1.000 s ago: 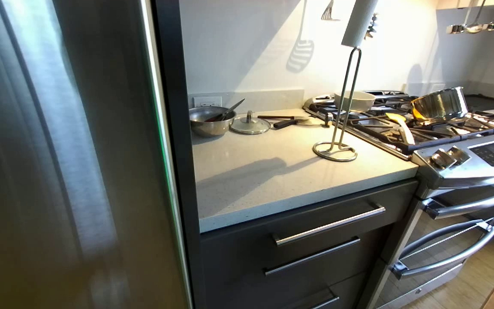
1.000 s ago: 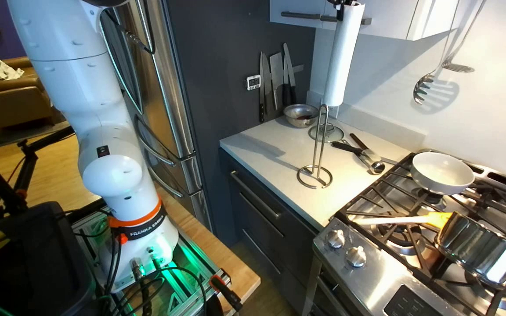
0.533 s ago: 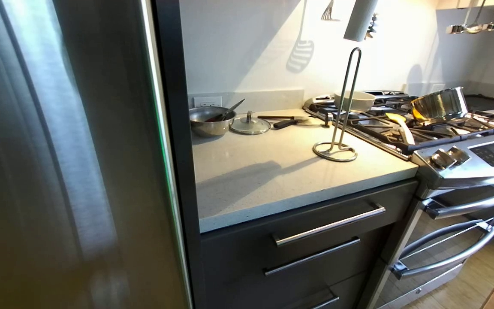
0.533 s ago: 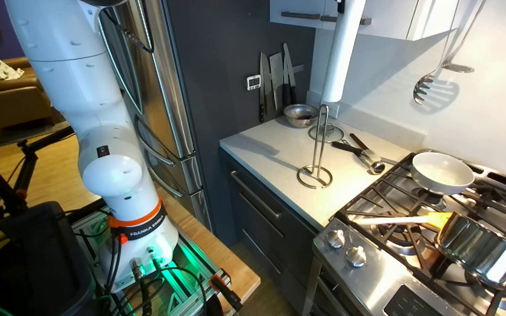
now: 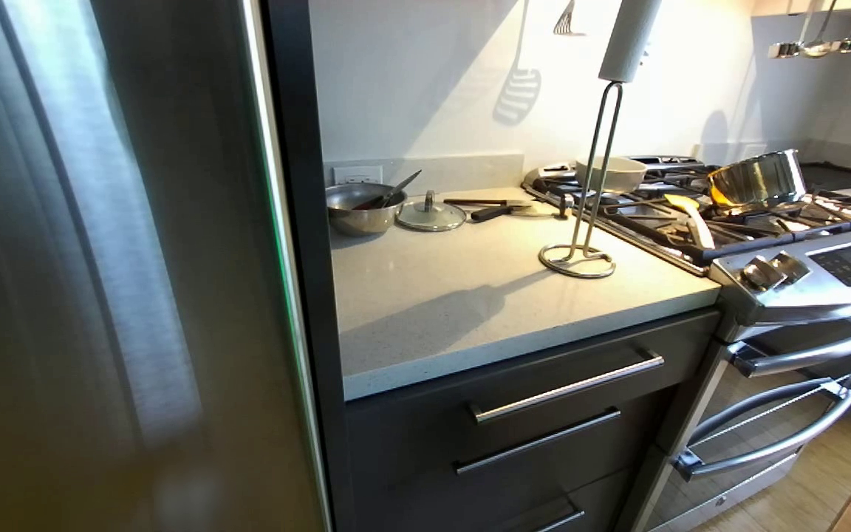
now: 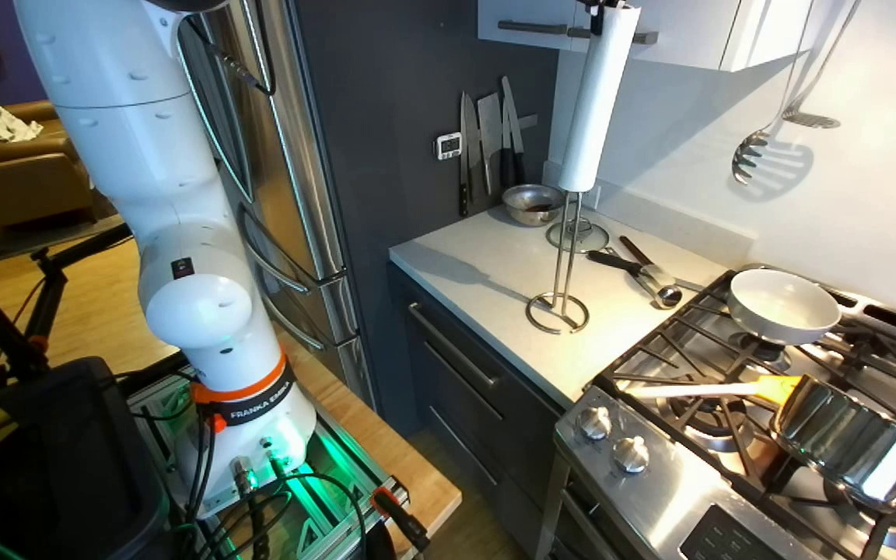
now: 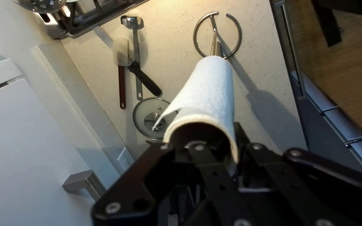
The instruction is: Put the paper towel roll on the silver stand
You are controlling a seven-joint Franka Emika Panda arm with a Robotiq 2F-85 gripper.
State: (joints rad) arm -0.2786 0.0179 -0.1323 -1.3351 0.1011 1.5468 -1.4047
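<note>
The paper towel roll (image 6: pixel 602 93) hangs tilted above the counter; it also shows in an exterior view (image 5: pixel 629 41) and the wrist view (image 7: pixel 214 84). The silver stand (image 6: pixel 572 253) is upright on the counter, also in an exterior view (image 5: pixel 580 275); its base ring shows in the wrist view (image 7: pixel 214 40). The roll's lower end meets the top of the wire loop. I cannot tell whether the loop's tip is inside the tube. My gripper (image 7: pixel 234 150) is shut on the roll's upper rim, one finger inside the tube and one outside. It shows partly at the top of an exterior view (image 6: pixel 602 14).
A metal bowl (image 6: pixel 533 220), a glass lid (image 7: pixel 141 117) and several utensils (image 7: pixel 148 81) lie on the counter toward the wall. The stove holds a white pan (image 6: pixel 767 325) and a tilted steel pot (image 6: pixel 868 451). A wall cabinet (image 7: pixel 27 150) is near the gripper.
The roll first rose a little above the loop, then shifted sideways and came down, so its lower end now meets the loop's top. The stand has not moved. The grip has not changed.
</note>
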